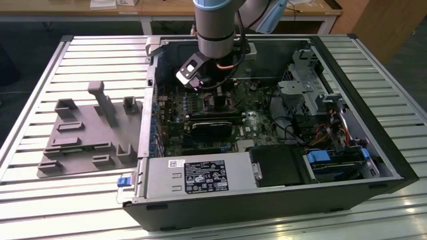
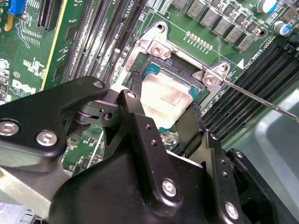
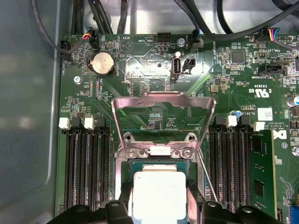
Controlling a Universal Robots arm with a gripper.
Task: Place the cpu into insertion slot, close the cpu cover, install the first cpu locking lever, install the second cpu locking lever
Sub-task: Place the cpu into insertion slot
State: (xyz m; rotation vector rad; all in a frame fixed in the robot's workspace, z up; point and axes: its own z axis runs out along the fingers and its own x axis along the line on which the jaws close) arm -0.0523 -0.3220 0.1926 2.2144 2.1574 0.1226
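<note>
The chip (image 2: pixel 166 95) lies flat inside the socket (image 2: pixel 184 71), or only just above it; I cannot tell if it is fully seated. In both wrist views its dull silver top shows between the two black fingers (image 2: pixel 133 105), with a thin green border around it. The jaws are closed down to the width of the chip. One finger stands against each of two opposite edges, so they seem to have hold of it, but how firmly they press I cannot judge.

The cover (image 3: pixel 161 98) is open. In the first wrist view the silvery frame stands tilted up behind the socket, and the green board (image 3: pixel 233 88) shows through its window. A thin metal lever (image 3: pixel 205 177) runs slantwise beside the socket and is not hooked down. The black memory slots (image 3: pixel 86 158) lie on both sides. In the exterior view the arm reaches down into the open computer case (image 1: pixel 373 100), which rests on the slatted tabletop (image 1: pixel 100 60).

I think the chip is light, stiff and thin, and its smooth metal top gives little friction. Its underside and the fine contacts of the socket are probably fragile. So the side edges seem the right place to hold it, with gentle force and kept level.
</note>
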